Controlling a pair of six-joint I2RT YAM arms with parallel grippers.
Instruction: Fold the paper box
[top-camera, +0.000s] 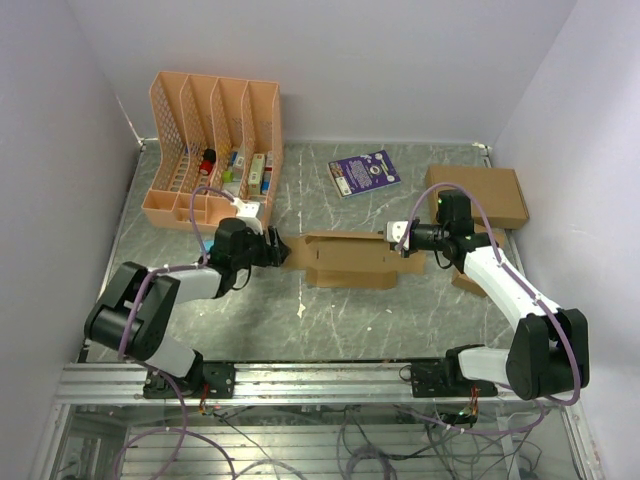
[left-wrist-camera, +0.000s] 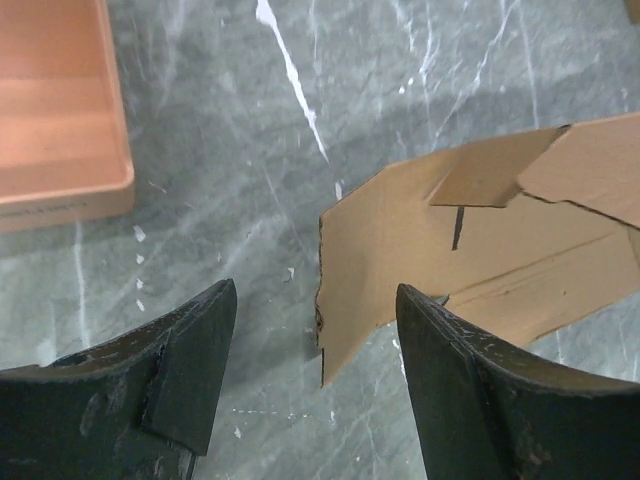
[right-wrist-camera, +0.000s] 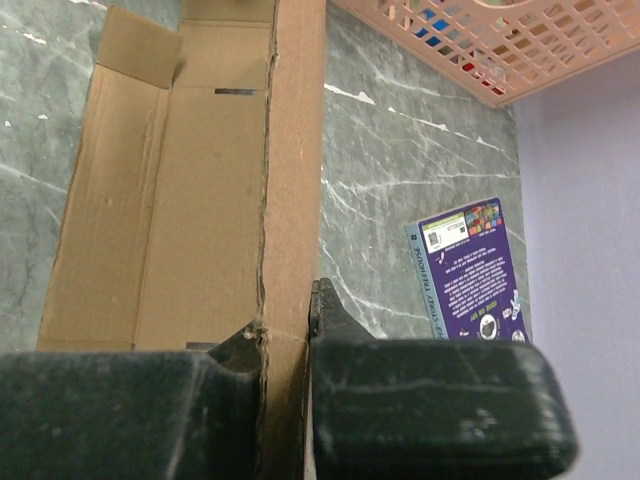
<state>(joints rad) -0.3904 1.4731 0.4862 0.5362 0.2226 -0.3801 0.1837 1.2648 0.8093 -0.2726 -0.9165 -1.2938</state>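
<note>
At worktop centre: brown creased die-cut cardboard paper box (top-camera: 350, 260), mostly flat on the grey marbled worktop (top-camera: 330, 320), long axis running between the two arms.
Right gripper (right-wrist-camera: 285, 335): pressed together on the box's raised long side wall, near its right end.
Left gripper (left-wrist-camera: 315, 297): spread, just short of the left end flap, touching nothing.
Step, as judged: raise and crease the left end.
Advice: straddle the flap edge squarely and close near the crease, with the right side anchoring so the sheet doesn't slide.
Risk: thin card may buckle off-crease.
</note>
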